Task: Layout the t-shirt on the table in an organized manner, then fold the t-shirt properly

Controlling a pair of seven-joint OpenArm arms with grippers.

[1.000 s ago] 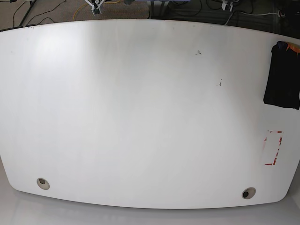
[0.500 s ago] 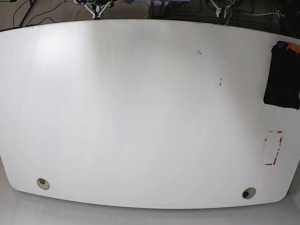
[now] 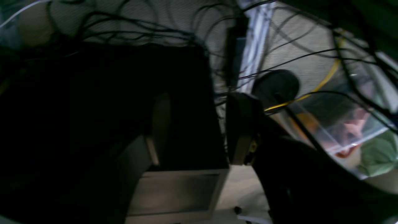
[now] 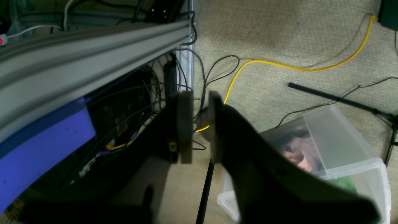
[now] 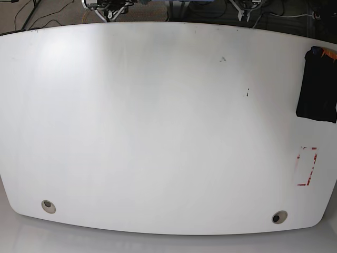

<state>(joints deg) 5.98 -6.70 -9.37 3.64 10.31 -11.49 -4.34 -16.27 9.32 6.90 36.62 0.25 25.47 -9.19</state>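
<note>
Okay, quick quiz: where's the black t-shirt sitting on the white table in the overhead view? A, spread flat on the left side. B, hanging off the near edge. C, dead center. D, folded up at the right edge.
D: the t-shirt lies as a compact dark bundle at the table's right edge, above the red-outlined mark.

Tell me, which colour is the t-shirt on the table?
Black. The t-shirt shows best in the base view, near the table's right edge.
</note>
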